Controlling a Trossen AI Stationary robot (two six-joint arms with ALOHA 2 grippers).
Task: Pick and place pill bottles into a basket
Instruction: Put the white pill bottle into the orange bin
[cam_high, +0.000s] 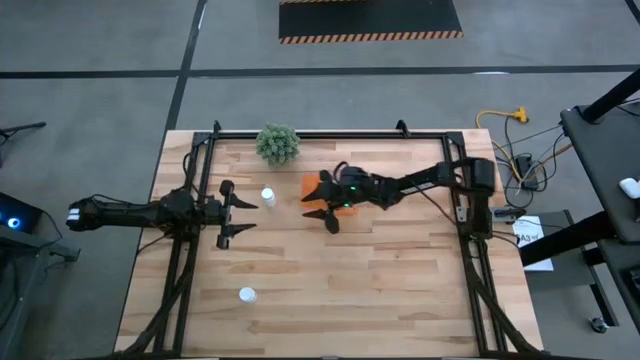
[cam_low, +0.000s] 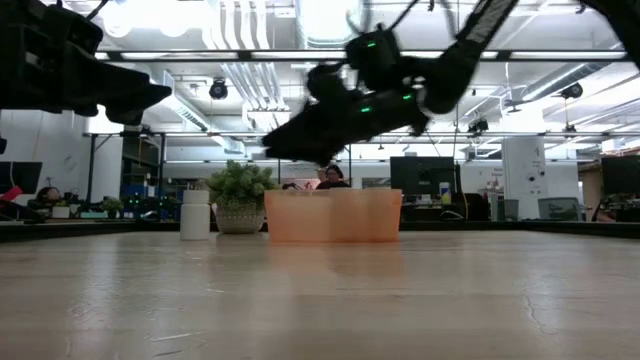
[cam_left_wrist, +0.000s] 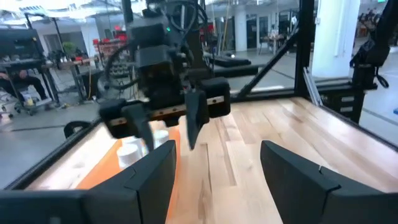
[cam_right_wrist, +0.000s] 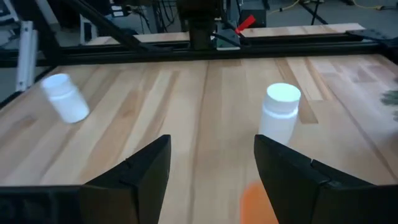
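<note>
Right gripper (cam_high: 326, 204), open and empty, hovers over basket (cam_high: 311, 185), bottle (cam_high: 268, 197) beside.

A light wooden counter (cam_high: 400, 290) stands on a grey concrete floor (cam_high: 90, 90) marked with dark lines. Beyond it, an open workshop with white ceiling pipes (cam_low: 240, 40), bright strip lights and desks with monitors (cam_low: 420, 175).

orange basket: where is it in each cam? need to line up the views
High view: basket at table centre, mostly under the right gripper.
Low view: basket centre, on the far table edge.
Left wrist view: orange wall below the right gripper.
Right wrist view: only an orange patch between the fingers.
Shared landmark: standing pill bottle beside the basket.
</note>
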